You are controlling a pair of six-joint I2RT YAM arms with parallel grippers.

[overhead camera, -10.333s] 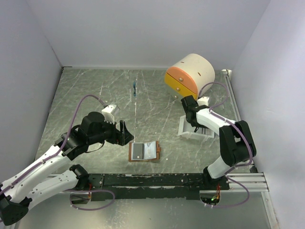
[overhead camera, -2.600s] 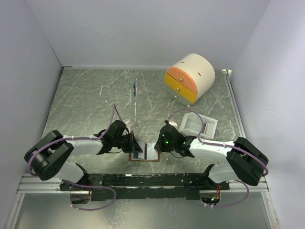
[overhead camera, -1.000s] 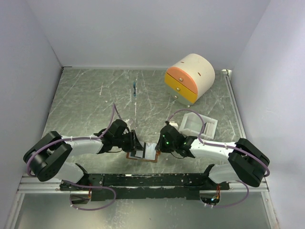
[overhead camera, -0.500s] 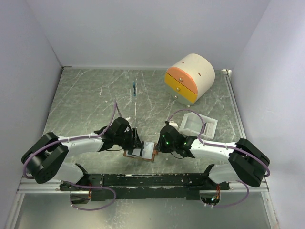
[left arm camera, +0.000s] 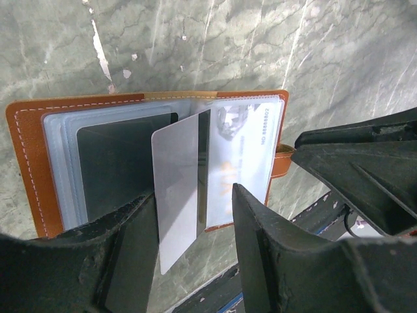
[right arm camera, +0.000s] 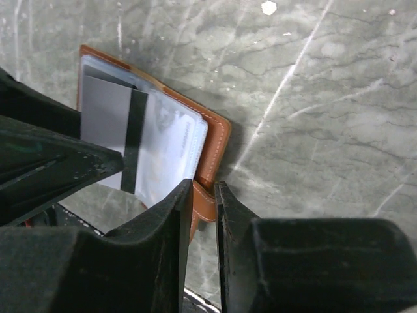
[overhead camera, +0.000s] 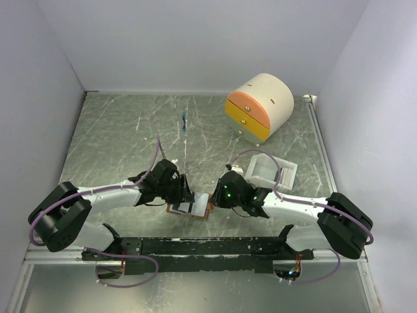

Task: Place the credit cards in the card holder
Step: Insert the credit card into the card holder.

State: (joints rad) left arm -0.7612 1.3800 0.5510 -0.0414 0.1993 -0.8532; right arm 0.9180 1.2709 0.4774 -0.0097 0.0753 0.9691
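The card holder (left arm camera: 26,156) is a brown wallet lying open on the table, also seen in the top view (overhead camera: 171,209). A grey credit card (left arm camera: 174,195) with a dark stripe stands partly in its middle fold. It sits between the fingers of my left gripper (left arm camera: 193,190), near one finger and apart from the other; the jaws are open. A pale printed card (left arm camera: 244,153) and a dark card (left arm camera: 117,163) sit in the clear pockets. My right gripper (right arm camera: 202,186) is slightly open at the card holder's brown strap tab (right arm camera: 203,203).
A cream-and-orange drawer box (overhead camera: 259,106) stands at the back right. A white tray (overhead camera: 270,169) lies behind the right arm. A small blue object (overhead camera: 185,120) lies at the back centre. The black base rail (overhead camera: 208,246) runs just in front of the wallet.
My left gripper's jaws have widened around the grey card. The wallet has shifted slightly left and turned a little. The right gripper is now slightly open by the strap tab.
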